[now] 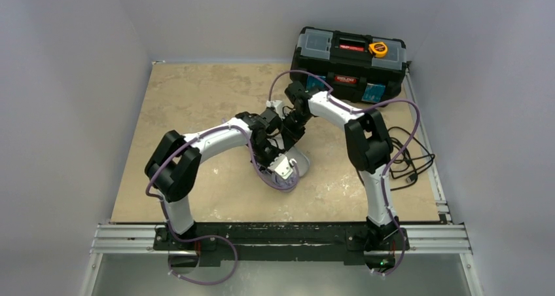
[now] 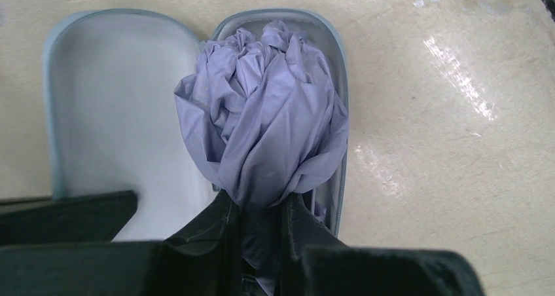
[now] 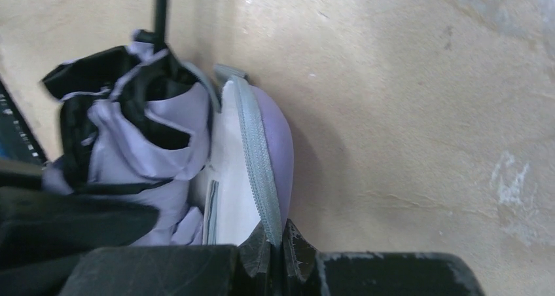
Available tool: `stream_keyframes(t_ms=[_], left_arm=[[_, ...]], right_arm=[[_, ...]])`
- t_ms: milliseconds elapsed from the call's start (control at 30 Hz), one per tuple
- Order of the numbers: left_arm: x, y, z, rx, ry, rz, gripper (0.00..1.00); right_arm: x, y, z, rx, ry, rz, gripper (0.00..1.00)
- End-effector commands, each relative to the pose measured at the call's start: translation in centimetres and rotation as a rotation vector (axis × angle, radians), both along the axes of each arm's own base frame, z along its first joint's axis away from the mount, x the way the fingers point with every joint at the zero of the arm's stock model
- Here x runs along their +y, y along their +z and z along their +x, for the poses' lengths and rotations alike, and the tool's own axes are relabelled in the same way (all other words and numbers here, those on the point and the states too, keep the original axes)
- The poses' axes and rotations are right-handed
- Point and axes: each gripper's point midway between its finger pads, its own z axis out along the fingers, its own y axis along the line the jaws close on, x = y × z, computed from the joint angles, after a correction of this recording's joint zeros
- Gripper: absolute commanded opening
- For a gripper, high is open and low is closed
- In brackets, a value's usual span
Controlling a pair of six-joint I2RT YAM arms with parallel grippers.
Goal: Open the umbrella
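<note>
Umbrella (image 2: 262, 112) is folded, a bunched lavender bundle lying in one half of the open clamshell case (image 2: 118, 99). In the left wrist view that is the right-hand half. The other half lies flat beside it with its pale lining showing and nothing in it.

Left tool (image 2: 258, 204): fingers (image 2: 209, 237) are pressed together on the near end of the umbrella fabric, and cloth runs down between them. It is clamped on the umbrella.

Right tool (image 3: 276, 234): the tips are closed on the case's zipper rim, at the edge of the lavender shell. It is clamped on the case, not on the umbrella.

The right wrist view shows the umbrella's other side. Black fabric is mixed with lavender folds, crumpled against the case wall. A thin dark shaft (image 3: 160, 8) sticks out from the bundle toward the top of the frame. The knob handle can't be made out.

In the top view both arms bend in and meet over the case near the middle of the beige counter (image 1: 196, 99). The case is mostly hidden under the wrists, with only a pale edge showing. The left arm comes in from the left and the right arm from behind and to the right.

A black toolbox (image 1: 350, 60) sits at the far right corner of the counter with a yellow tape measure (image 1: 378, 48) on its lid. Loose black cables (image 1: 409, 158) lie near the right edge. All of these are well apart from the case.
</note>
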Motion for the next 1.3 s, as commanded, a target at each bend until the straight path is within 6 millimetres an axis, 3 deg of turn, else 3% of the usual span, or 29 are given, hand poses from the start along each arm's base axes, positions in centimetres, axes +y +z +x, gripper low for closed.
stream_keyframes(t_ms=[0,167,333,400,633,733,767,867,967,1167,1267], left_arm=[[-2.1,5.1,0.9,0.029,0.139,-0.130,0.00],[-3.5,11.7,3.0,-0.068,0.231,-0.352,0.00],[-2.2,16.9,6.0,-0.147,0.354,-0.480,0.00],[-1.1,18.8,7.3,-0.162,0.415,-0.511,0.00],[4.0,20.4,11.6,-0.191,0.627,-0.504,0.00],[5.7,20.0,12.3,-0.176,0.697,-0.495,0.00],[6.2,19.9,12.6,-0.174,0.723,-0.498,0.00],[7.7,19.7,13.6,-0.149,0.822,-0.514,0.00],[8.6,20.4,14.2,-0.099,0.913,-0.542,0.00],[8.7,23.9,14.0,0.074,1.062,-0.649,0.00],[8.8,26.8,14.3,0.170,1.162,-0.743,0.00]], right_arm=[[-2.0,1.3,2.0,-0.143,-0.065,-0.068,0.00],[-4.7,1.5,3.6,-0.193,-0.155,-0.122,0.00],[-8.1,2.5,4.8,-0.306,-0.199,-0.201,0.00],[-10.5,2.5,5.2,-0.384,-0.195,-0.284,0.00],[-20.1,3.1,8.2,-0.652,-0.127,-0.553,0.00],[-22.8,4.4,10.3,-0.723,-0.143,-0.611,0.01],[-23.2,4.8,10.9,-0.727,-0.151,-0.614,0.07],[-22.8,6.5,12.1,-0.730,-0.163,-0.576,0.28],[-21.4,8.3,12.5,-0.725,-0.178,-0.500,0.59],[-17.9,13.4,11.7,-0.700,-0.230,-0.286,0.81],[-15.5,17.2,11.7,-0.738,-0.277,-0.124,0.88]])
